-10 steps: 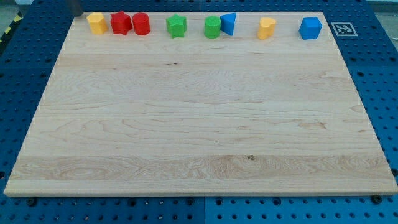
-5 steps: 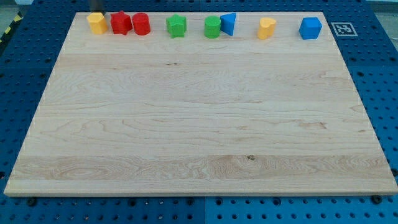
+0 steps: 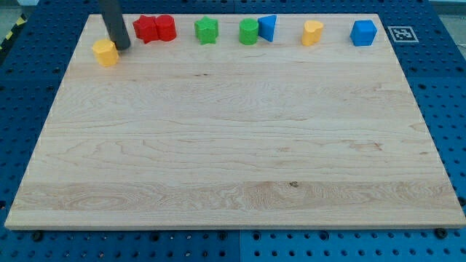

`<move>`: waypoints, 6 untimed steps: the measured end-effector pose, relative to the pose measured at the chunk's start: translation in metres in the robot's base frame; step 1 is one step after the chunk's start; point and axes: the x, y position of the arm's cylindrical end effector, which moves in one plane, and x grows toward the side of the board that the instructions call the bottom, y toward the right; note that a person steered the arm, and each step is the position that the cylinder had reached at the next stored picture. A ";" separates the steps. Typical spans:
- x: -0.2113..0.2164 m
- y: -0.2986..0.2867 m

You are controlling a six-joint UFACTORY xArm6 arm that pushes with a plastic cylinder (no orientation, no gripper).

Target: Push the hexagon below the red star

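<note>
The yellow hexagon (image 3: 105,52) lies near the board's top-left corner, left of and a little below the red star (image 3: 146,28). The dark rod comes down from the view's top edge, and my tip (image 3: 123,45) rests just right of and slightly above the hexagon, touching or nearly touching it. The tip is left of and below the red star. A red cylinder (image 3: 166,28) sits against the star's right side.
Along the top edge of the wooden board (image 3: 233,145) stand a green star (image 3: 207,30), a green cylinder (image 3: 249,31), a blue triangle (image 3: 267,27), a second yellow block (image 3: 312,33) and a blue cube (image 3: 362,33).
The rod has moved further into view from the top. The yellow hexagon has moved down and slightly left, out of the top row, away from the red star.
</note>
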 end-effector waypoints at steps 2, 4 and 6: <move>0.013 -0.062; 0.039 0.011; 0.032 -0.002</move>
